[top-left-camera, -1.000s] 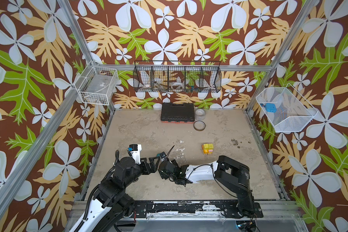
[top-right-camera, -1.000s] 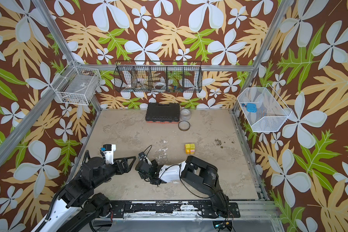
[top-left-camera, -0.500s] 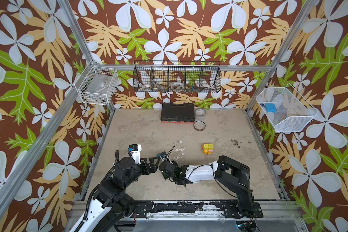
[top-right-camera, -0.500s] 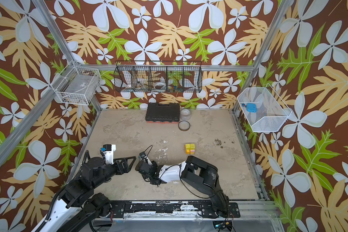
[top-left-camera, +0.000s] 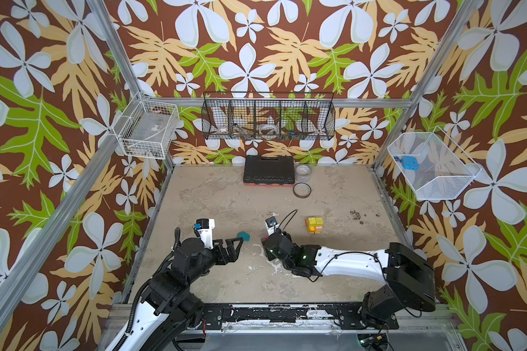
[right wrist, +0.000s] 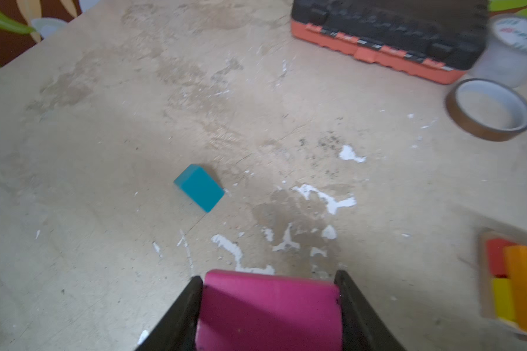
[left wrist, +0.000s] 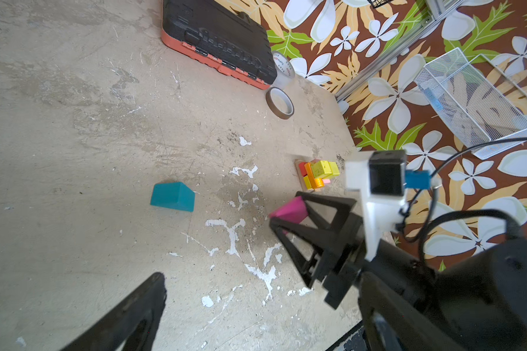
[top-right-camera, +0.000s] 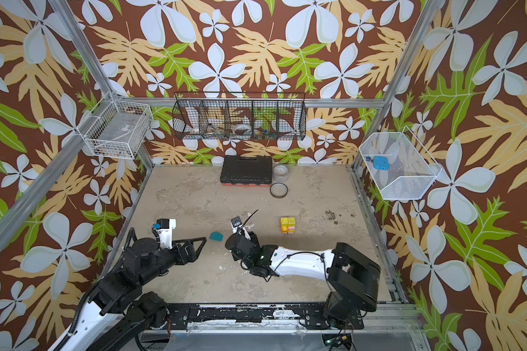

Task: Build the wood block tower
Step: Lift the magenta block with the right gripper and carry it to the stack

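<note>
- We see the right gripper [right wrist: 268, 278] partly closed, its jaws clamping the magenta block [right wrist: 268, 313].
- The left gripper [top-left-camera: 237, 249] stands wide open and empty, near the teal roof block [top-left-camera: 243, 236] lying on the table [top-left-camera: 213, 194].
- The part-built tower [top-left-camera: 314, 225], seemingly on a tan plank, stands apart.

No text is fully legible to me. The clear tape roll [left wrist: 284, 69], just beside the black case [left wrist: 213, 30], bears red and dark print on its core label, too small to read.
</note>
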Robot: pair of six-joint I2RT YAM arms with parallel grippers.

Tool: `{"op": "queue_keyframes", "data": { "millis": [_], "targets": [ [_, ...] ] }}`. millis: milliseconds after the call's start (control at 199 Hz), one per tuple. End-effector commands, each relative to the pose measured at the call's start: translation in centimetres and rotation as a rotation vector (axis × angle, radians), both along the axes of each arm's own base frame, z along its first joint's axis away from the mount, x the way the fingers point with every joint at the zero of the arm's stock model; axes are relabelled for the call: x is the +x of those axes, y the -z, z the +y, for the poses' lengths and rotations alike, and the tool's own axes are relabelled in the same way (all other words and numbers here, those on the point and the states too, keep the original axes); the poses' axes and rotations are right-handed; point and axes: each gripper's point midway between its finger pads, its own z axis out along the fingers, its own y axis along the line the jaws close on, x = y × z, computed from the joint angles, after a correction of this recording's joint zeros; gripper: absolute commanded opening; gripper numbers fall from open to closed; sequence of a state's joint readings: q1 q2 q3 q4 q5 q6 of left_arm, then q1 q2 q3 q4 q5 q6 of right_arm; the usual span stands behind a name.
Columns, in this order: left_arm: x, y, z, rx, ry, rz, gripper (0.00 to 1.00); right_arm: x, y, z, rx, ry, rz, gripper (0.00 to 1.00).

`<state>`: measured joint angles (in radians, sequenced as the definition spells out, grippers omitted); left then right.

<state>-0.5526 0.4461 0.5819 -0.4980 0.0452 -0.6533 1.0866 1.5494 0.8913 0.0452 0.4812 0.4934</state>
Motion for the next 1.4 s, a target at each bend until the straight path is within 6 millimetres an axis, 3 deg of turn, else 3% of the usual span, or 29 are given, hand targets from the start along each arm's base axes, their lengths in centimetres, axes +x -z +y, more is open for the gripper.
{"op": "queue_keyframes", "data": {
  "millis": [0,277,488,624,840,1262,1398],
  "targets": [
    [0.3,-0.1,-0.1,-0.003,-0.004,-0.007,1.0,0.8,-1.3,-3.1,-0.013,0.058,-0.035,0.31],
    [0.4,0.0,-0.1,0.001,-0.005,-0.002,1.0,2.6,-5.3,-11.3,0.042,0.215,-0.119,0.3],
    [0.4,-0.1,-0.1,-0.001,-0.007,-0.008,1.0,3.7,-5.9,-17.7,0.113,0.33,-0.134,0.29],
    [0.4,0.2,-0.3,0.003,0.003,0.003,1.0,4.2,-4.8,-20.7,0.123,0.393,-0.119,0.28],
    [0.5,0.2,-0.1,0.003,-0.007,-0.001,1.0,4.8,-3.5,-22.2,0.1,0.415,-0.096,0.25],
    [0.3,0.2,-0.4,-0.002,0.014,-0.001,1.0,5.8,-1.4,-21.5,0.019,0.364,-0.062,0.26],
    [0.4,0.3,-0.4,0.001,0.007,0.0,1.0,6.5,-0.9,-20.2,0.015,0.312,-0.029,0.27]
  ]
}}
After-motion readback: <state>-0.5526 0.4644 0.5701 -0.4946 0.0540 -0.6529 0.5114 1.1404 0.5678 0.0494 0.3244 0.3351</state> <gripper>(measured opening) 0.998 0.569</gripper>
